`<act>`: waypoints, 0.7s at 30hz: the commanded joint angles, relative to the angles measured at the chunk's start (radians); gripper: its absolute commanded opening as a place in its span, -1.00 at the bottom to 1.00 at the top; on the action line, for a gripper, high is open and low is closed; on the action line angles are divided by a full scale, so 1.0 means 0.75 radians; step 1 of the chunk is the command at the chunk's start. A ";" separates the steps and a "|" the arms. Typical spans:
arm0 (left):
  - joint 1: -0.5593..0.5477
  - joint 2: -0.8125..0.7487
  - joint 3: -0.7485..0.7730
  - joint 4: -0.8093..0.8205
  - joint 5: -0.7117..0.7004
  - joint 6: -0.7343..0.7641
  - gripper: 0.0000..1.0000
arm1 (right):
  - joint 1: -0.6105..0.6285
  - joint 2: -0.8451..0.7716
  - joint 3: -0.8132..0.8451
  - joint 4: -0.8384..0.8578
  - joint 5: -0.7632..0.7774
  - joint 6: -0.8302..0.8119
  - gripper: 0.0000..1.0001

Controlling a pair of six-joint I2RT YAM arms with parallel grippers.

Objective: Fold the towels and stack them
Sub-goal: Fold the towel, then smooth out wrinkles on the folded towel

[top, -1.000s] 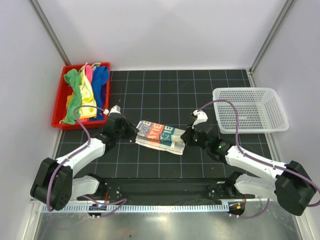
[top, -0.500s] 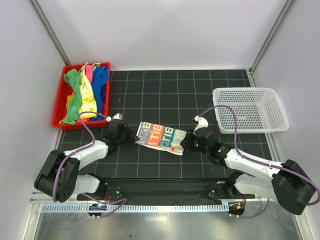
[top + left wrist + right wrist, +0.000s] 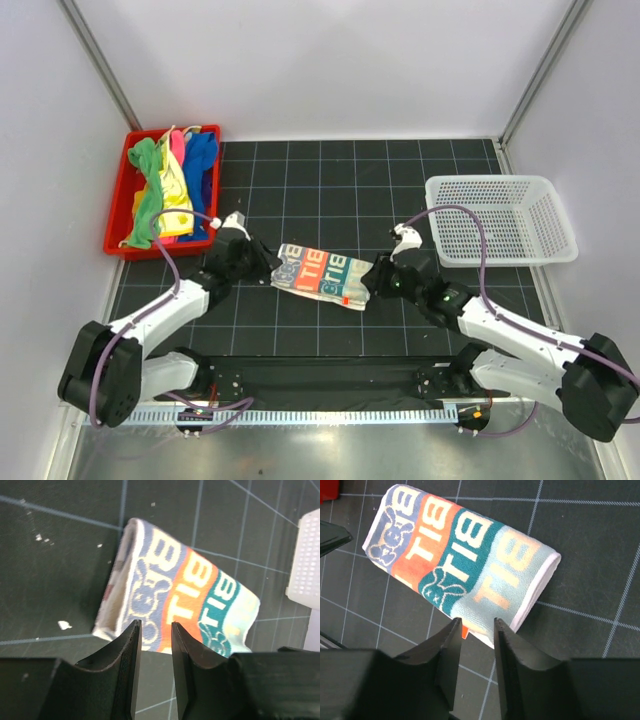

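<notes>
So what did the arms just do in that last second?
Both let go: the left gripper and right gripper opened at the ends of the folded printed towel, leaving it lying free between them. The coloured towels in the red bin stayed put.

**Folded towel lies just beyond parted fingers**

The left gripper [image 3: 155, 626] fills the bottom of the view, its two black fingers [image 3: 127, 665] parted by a narrow gap. Just past their tips a folded towel [image 3: 175, 595] lies flat on the dark gridded mat [image 3: 60, 550], slanting from upper left to lower right. Its top face shows bands of grey-blue, orange, teal and pale blue with large cream letters (and small cartoon figures). The towel's near edge shows through the gap; contact cannot be told. A white mesh basket [image 3: 306, 560] enters at the right edge. White flecks [image 3: 64, 625] dot the mat.
</notes>
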 commanded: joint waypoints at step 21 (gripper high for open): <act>-0.085 0.382 0.062 0.134 -0.068 0.053 -0.42 | 0.055 0.300 -0.172 0.199 0.001 0.284 -0.68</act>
